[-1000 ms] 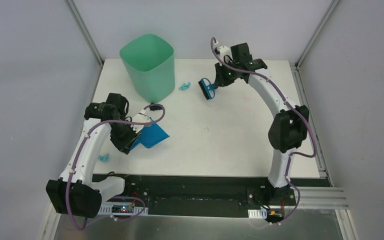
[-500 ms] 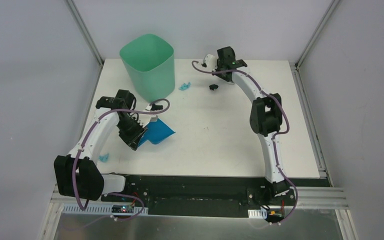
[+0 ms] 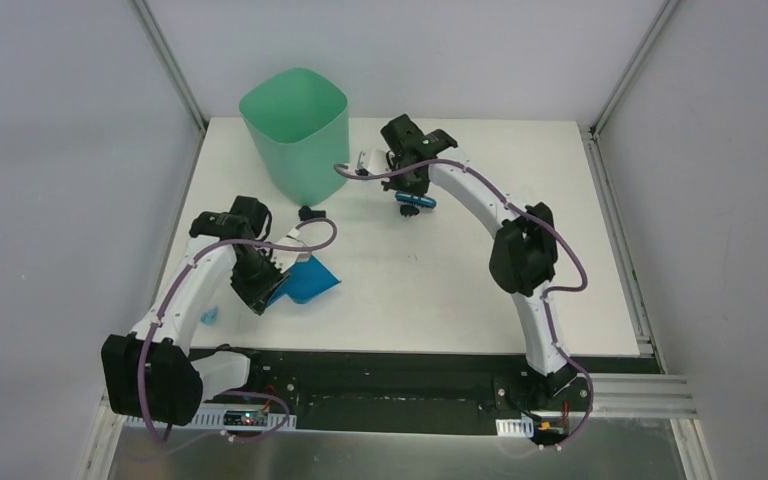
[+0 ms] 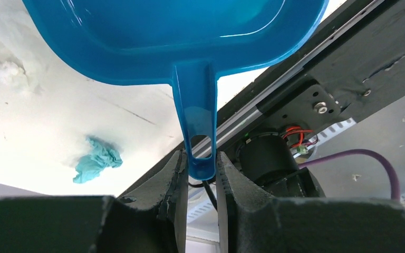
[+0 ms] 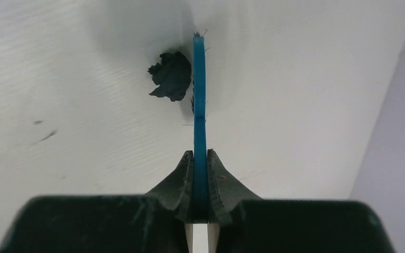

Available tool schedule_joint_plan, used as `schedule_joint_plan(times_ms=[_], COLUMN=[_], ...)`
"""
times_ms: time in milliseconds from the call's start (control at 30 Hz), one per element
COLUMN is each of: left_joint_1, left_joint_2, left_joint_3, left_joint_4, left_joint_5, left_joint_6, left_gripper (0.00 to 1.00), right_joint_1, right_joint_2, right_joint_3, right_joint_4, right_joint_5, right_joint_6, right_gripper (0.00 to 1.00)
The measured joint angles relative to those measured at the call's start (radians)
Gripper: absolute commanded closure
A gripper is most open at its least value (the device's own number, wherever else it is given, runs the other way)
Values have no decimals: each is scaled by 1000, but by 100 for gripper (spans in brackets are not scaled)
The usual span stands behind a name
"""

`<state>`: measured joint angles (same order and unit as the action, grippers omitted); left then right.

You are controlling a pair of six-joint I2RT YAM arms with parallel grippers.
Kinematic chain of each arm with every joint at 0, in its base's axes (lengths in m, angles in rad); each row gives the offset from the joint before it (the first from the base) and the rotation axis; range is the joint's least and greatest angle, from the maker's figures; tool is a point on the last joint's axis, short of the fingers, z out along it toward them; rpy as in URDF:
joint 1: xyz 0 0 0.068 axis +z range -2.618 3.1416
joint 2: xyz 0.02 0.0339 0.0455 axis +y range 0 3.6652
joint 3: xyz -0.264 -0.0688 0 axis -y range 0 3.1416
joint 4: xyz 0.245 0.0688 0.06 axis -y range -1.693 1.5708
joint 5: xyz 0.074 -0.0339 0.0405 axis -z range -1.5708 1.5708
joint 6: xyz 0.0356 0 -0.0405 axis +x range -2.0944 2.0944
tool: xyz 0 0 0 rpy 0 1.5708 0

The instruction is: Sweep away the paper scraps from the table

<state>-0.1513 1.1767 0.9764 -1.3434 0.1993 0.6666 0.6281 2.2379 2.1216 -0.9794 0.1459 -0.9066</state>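
Note:
My left gripper is shut on the handle of the blue dustpan, which is tilted over the white table at the near left. My right gripper is shut on the blue hand brush, seen edge-on, low over the far middle of the table. A black paper scrap lies just left of the brush tip. A light blue scrap lies near the table's left front edge. Another black scrap lies at the bin's foot.
A mint-green bin stands at the far left of the table. A faint white wad lies left of the dustpan. The black front edge and the arm bases run along the near side. Grey walls close the left, right and back.
My right arm has swung left and down, bringing the brush over the table beside the black scrap. My left arm has lowered the dustpan slightly.

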Motion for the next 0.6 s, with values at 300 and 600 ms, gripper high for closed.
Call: schedule_joint_plan(times_ms=[300,600], left_joint_1=[-1,-22], left_joint_2=[97,135], left_joint_3=[-70,-90], left_joint_4=[16,63], left_joint_5=[-60,-68], left_joint_6=[23,2], left_gripper=[93,93], right_joint_1=[34,34], right_joint_2=[-193,-266], right_joint_3=[-137,-379], right_joint_4=[-39,459], right_joint_5=[-65,-50], right_joint_6=[146,-111], right_gripper=[100,100])
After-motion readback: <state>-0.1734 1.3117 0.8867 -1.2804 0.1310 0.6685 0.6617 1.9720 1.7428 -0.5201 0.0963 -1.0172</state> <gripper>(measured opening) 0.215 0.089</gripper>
